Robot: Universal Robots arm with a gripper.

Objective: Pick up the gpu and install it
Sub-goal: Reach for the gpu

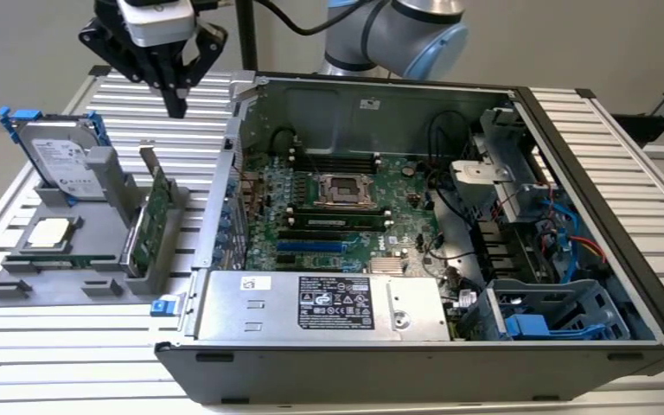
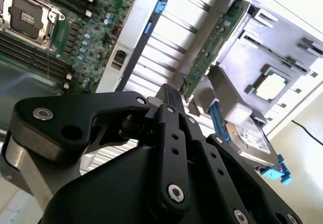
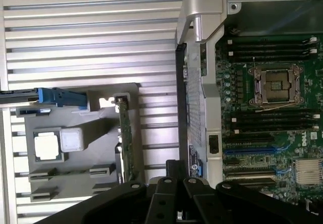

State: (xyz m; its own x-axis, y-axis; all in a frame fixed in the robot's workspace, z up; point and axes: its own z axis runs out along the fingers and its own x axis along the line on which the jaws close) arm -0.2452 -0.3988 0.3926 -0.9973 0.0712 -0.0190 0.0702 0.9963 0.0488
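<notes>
We find the gripper (image 1: 176, 102) above the gpu (image 1: 155, 216), fingers pressed together, holding nothing. The gpu stands edgewise in its grey holder (image 1: 32, 290).

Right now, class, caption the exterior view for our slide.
Black gripper, empty, hovers above the thin green gpu card standing upright in a grey holder beside the open computer case.
</notes>
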